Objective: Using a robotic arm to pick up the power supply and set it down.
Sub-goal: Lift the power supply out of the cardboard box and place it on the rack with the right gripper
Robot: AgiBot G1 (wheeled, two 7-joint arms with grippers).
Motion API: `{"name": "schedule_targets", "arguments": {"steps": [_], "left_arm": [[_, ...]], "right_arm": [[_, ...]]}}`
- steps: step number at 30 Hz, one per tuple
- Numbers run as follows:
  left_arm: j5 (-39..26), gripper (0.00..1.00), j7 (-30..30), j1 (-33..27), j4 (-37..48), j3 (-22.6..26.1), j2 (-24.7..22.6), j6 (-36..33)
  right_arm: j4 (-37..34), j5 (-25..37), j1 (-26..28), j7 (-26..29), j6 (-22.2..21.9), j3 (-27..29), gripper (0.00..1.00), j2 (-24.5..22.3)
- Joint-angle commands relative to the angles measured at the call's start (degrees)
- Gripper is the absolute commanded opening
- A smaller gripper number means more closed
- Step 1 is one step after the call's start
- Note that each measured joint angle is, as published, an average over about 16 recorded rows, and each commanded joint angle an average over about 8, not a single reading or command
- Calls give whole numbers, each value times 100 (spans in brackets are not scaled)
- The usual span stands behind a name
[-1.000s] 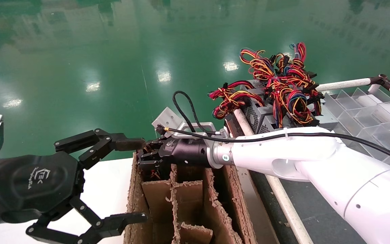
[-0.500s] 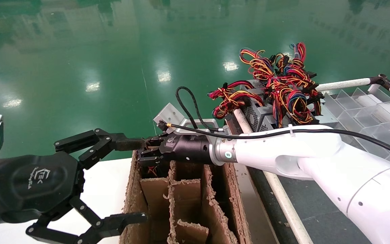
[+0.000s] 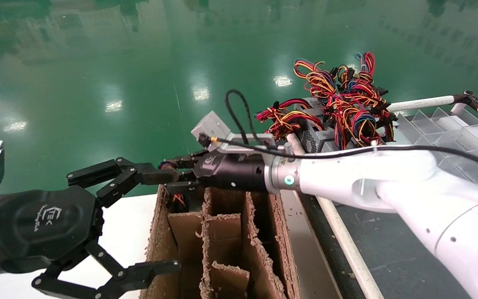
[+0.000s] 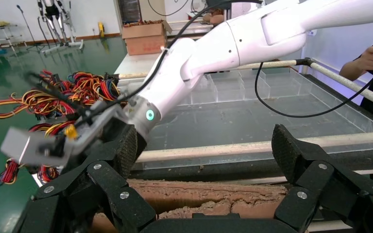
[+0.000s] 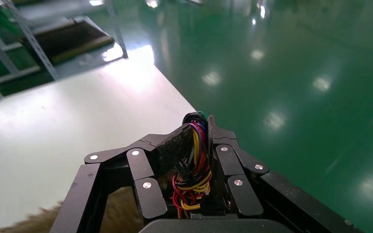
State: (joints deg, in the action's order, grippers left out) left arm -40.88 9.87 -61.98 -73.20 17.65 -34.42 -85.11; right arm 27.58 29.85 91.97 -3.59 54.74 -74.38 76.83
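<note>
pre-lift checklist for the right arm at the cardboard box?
1. Right pincer shut on the wire bundle: ok, the wires sit clamped between its fingers.
2. Grip on the power supply's metal body: not ok, only wires are held; the body is not visible.
3. Pincer over the far left compartment of the cardboard box: ok.
4. Left pincer out of the lift path: not ok, it is open and one fingertip sits right beside the right pincer.
5. Wires free of the box dividers: cannot tell.
6. Other power supplies on the rack out of the way: ok.
</note>
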Motion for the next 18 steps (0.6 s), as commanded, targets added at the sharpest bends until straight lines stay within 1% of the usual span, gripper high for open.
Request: {"name": "schedule_targets", "arguments": {"steps": [1, 9, 11, 14, 18], "left_arm": [[0, 100, 0, 0, 0, 0, 0, 0], [2, 100, -1, -1, 0, 2, 1, 1], [2, 100, -1, -1, 0, 3, 1, 1], [2, 100, -2, -1, 0, 4, 1, 2], [3, 100, -2, -1, 0, 4, 2, 2]], "right_arm": [[-61, -83, 33, -55, 166, 40, 0, -19], [-462, -624, 117, -487, 1610, 406, 0, -273], [-600, -740, 156, -563, 1904, 489, 0, -346], [-793, -872, 233, -605, 2219, 585, 0, -459], [-975, -1002, 346, -631, 2492, 686, 0, -630]]}}
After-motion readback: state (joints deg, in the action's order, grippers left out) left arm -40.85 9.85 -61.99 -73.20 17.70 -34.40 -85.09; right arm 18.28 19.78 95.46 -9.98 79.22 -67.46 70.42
